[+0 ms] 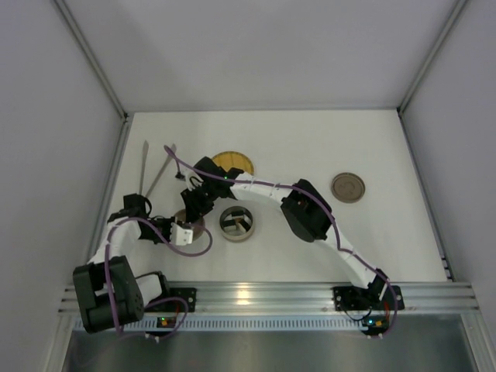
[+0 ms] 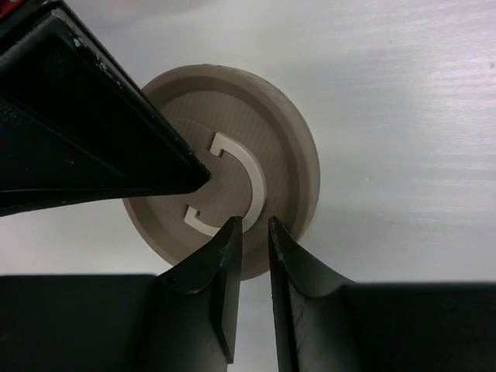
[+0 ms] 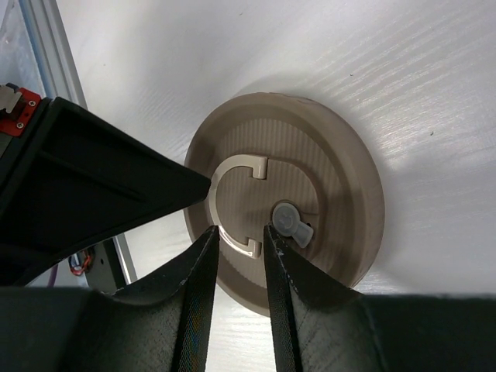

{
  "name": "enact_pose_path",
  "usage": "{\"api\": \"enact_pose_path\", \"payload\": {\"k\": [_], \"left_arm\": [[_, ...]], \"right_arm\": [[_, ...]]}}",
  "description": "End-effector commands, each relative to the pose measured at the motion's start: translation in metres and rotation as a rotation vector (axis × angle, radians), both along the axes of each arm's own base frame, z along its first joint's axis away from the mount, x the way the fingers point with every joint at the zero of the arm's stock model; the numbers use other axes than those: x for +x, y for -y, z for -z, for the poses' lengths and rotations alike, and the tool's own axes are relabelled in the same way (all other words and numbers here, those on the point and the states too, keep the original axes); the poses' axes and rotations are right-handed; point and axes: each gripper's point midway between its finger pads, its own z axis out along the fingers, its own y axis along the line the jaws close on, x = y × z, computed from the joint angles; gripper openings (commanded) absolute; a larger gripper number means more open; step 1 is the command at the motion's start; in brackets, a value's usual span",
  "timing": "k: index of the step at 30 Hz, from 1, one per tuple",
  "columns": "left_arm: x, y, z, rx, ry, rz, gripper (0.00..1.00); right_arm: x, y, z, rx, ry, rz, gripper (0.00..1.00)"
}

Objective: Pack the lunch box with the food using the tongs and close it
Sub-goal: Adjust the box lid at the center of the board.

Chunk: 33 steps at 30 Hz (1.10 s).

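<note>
The tongs (image 1: pixel 143 167) lie at the far left of the surface (image 1: pixel 310 139), a narrow V joined at its near end, its long axis running from near to far. They sit left of my left claw (image 2: pixel 252 225) and farther out, well apart from it. My left arm is much the nearer one, so I judge the pickup is its job: reach out to the left and close across the two thin arms, not along them.

That left claw hangs over the near edge of the round tan lid (image 2: pixel 287 155), its jaws parted by a narrow slit with nothing between them. The lid lies flat on the surface, its white C-shaped handle (image 2: pixel 252 174) facing up.

My right claw (image 3: pixel 240 230) comes at the same lid from the other side, also barely parted. One end of the handle sits right at its tips, though I cannot tell whether they touch it.

Just right of the lid stands the lunch box (image 1: pixel 238 223), uncovered. Beyond it is the yellow plate (image 1: pixel 236 161), half hidden by my right arm, and I cannot make out the food. A second tan disc (image 1: pixel 348 187) lies well off to the right.
</note>
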Motion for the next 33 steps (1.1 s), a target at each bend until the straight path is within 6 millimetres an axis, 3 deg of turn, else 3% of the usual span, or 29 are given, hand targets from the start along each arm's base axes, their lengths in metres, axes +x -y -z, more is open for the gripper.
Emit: {"api": "enact_pose_path", "payload": {"k": [1,18,22,33], "left_arm": [[0.029,0.007,-0.015,0.056,0.289,0.198,0.26],[0.028,0.018,-0.005,0.109,0.565,0.292,0.29],[0.042,0.018,-0.019,0.109,0.678,0.259,0.27],[0.054,0.022,-0.056,0.053,0.793,0.202,0.25]], "right_arm": [[-0.003,0.013,0.037,-0.116,-0.039,0.025,0.30],[-0.006,0.020,0.047,-0.143,-0.073,0.018,0.27],[-0.006,0.023,0.052,-0.163,-0.069,0.016,0.26],[-0.005,0.025,0.052,-0.176,-0.057,0.015,0.24]]}}
